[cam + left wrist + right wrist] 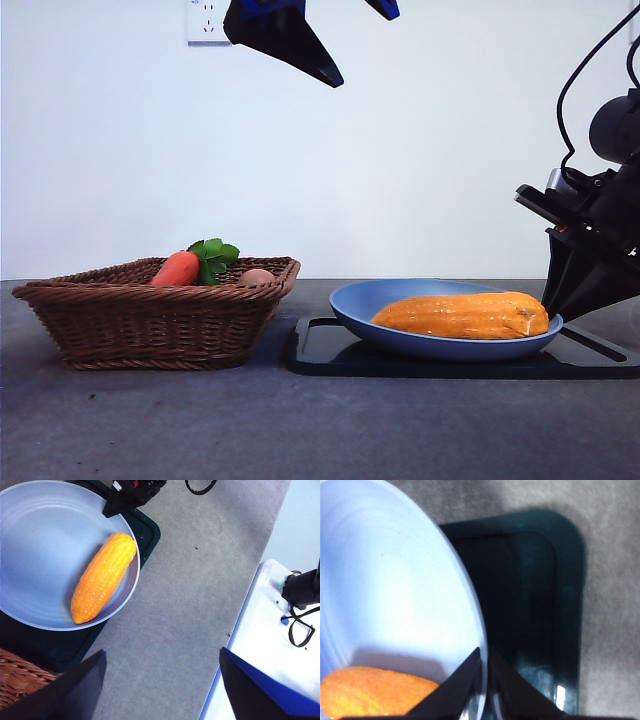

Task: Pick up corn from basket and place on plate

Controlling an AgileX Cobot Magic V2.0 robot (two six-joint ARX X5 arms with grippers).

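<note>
The yellow-orange corn (pixel 465 315) (pixel 102 577) (pixel 370 690) lies on its side in the light-blue plate (pixel 360 300) (pixel 40 540) (pixel 395 580), near the rim on the side away from the basket. The brown wicker basket (pixel 150 320) (pixel 15 680) stands left of the plate. My right gripper (pixel 550 300) (pixel 106 514) (pixel 485 655) is shut on the plate rim, holding it between its tips beside the corn's end. My left gripper (pixel 362 45) (pixel 162 652) hangs open and empty, high above the table.
A red-orange carrot with green leaves (pixel 178 268) and a small tan egg-like thing (pixel 257 277) rest in the basket. The plate stands on a flat black tray (pixel 320 350) (pixel 50 645) (pixel 530 605). A white surface with cables (pixel 270 645) borders the grey table.
</note>
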